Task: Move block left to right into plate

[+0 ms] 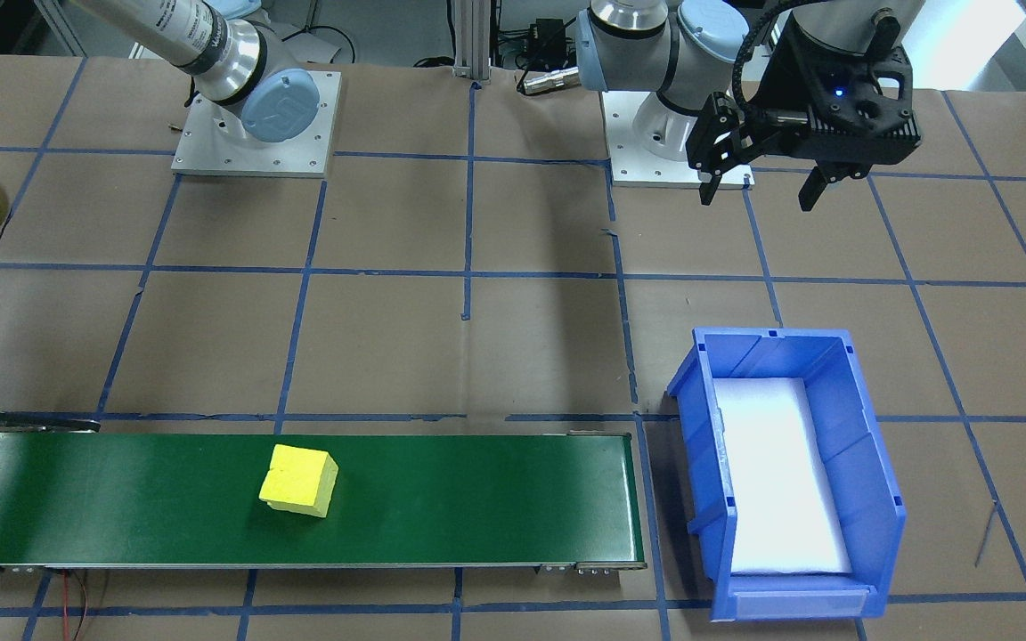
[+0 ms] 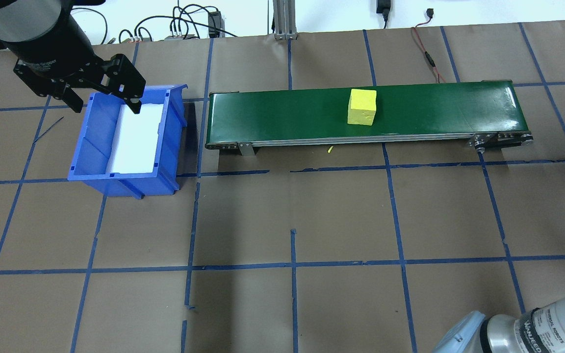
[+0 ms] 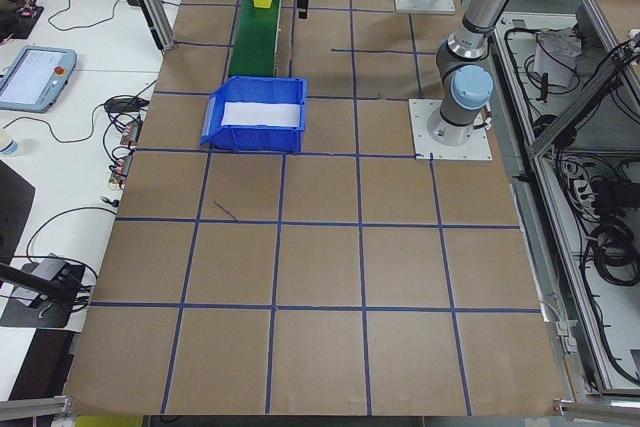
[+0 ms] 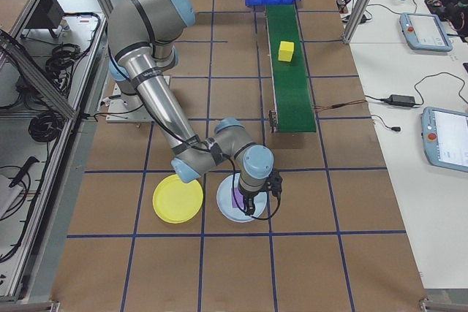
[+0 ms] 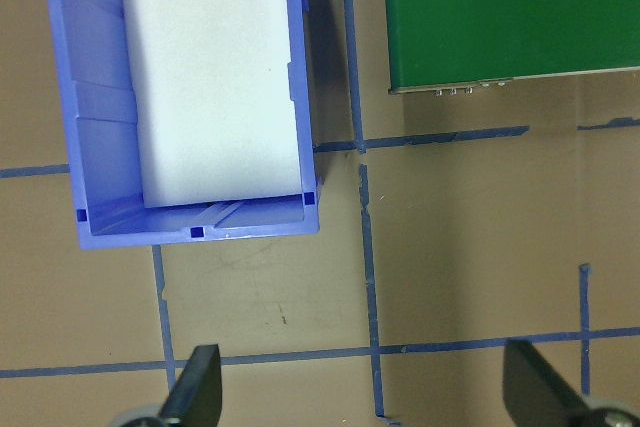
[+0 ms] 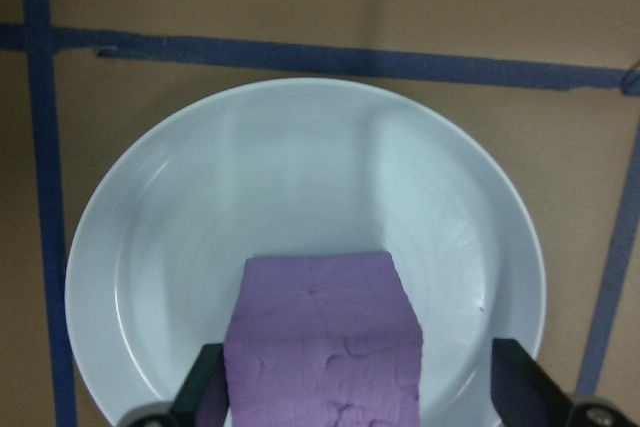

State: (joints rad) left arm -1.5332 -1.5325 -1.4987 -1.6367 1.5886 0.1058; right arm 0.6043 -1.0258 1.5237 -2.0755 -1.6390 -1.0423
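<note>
Purple block (image 6: pixel 322 342) is sitting in the pale blue plate (image 6: pixel 180 247), right pincer (image 6: pixel 360 387) spread wide around it without gripping. Yellow plate (image 4: pixel 178 199) sits just beside. Left pincer (image 1: pixel 761 182) hangs spread apart near the blue bin (image 1: pixel 700 463); yellow block (image 1: pixel 298 480) rides the green conveyor (image 1: pixel 477 499).

Yellow block (image 1: pixel 299 479) sits flat on the green conveyor belt (image 1: pixel 477 499), a foam cube turned slightly askew, roughly mid-belt in the overhead view, nothing touching it. Over at the robot's right end of the table, the bright yellow plate (image 4: pixel 178 199) lies flat on the brown paper, round and shallow, nothing in it. Just beside it there's a purple block (image 6: pixel 322 347), resting upright inside a pale blue plate (image 6: pixel 300 177), towards that plate's near rim in the right wrist view.
</note>
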